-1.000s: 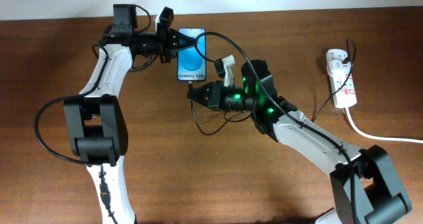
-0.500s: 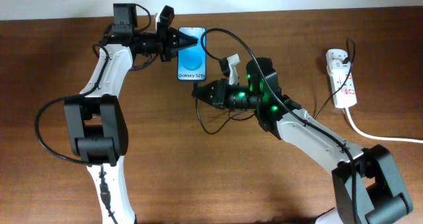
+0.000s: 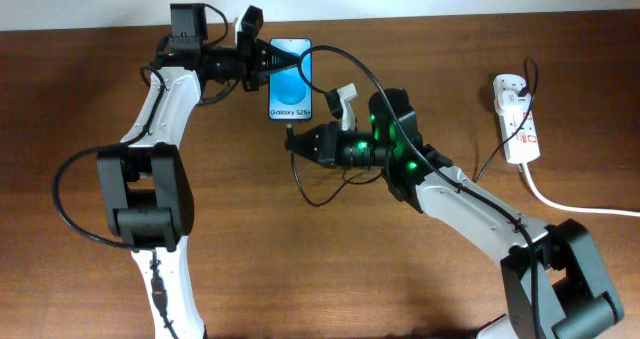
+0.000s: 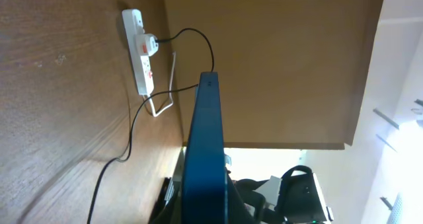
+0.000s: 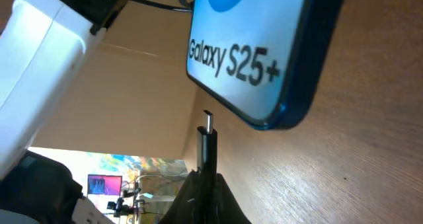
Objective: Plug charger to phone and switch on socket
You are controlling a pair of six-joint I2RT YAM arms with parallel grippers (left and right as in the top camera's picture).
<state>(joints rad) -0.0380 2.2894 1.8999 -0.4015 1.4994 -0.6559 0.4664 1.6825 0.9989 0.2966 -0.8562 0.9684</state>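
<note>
Slim clear gap between charger (image 5: 208,141) tip and bottom edge of phone (image 5: 264,45). Left side of phone closed off by left gripper (image 3: 270,59) clamped on it. Around socket (image 3: 520,129), white cord (image 3: 565,205) and charger's cable in the way. Open passage over table (image 3: 300,279) nearer the arm bases.

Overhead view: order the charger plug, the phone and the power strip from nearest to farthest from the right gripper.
1. The charger plug: held in the right gripper, pointing at the phone's near end.
2. The phone: just beyond the plug, gripped by the left gripper.
3. The power strip: far off to the right.
</note>
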